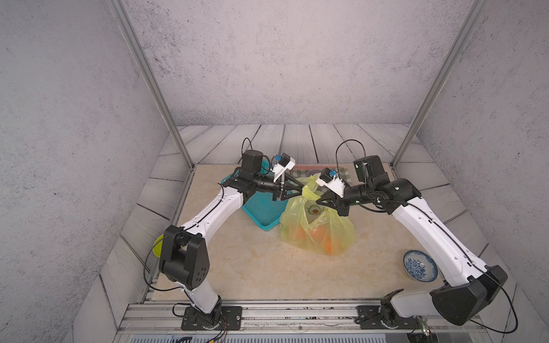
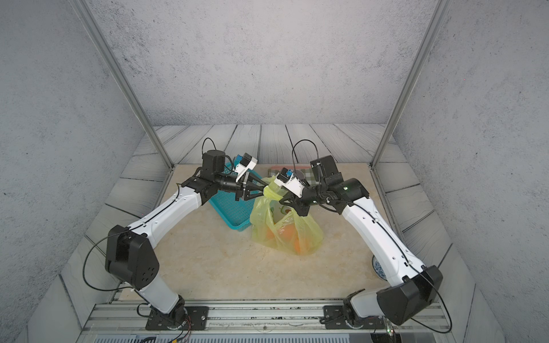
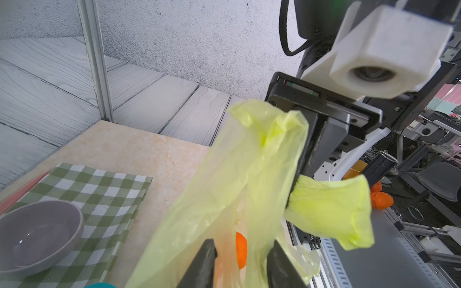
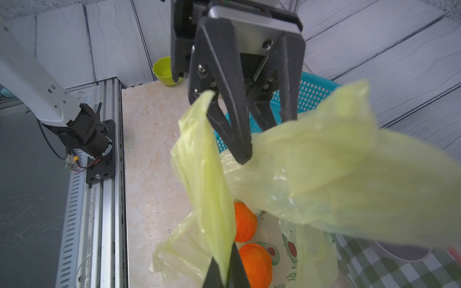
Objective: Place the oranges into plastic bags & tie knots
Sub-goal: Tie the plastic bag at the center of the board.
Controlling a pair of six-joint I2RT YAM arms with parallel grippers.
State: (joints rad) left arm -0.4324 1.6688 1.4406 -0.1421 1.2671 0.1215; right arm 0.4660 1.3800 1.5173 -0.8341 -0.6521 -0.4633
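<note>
Pinching one bag (image 1: 338, 225) by a handle (image 4: 207, 174), right gripper (image 4: 230, 254), left gripper (image 3: 240, 246) spread, three oranges (image 1: 319, 234) inside

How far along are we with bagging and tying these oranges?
Done: the oranges sit inside the yellow-green bag. In hand: the right gripper is shut on one handle; the left gripper straddles the other handle, grip unclear. Left: no knot shows, so the handles need crossing and tying.
</note>
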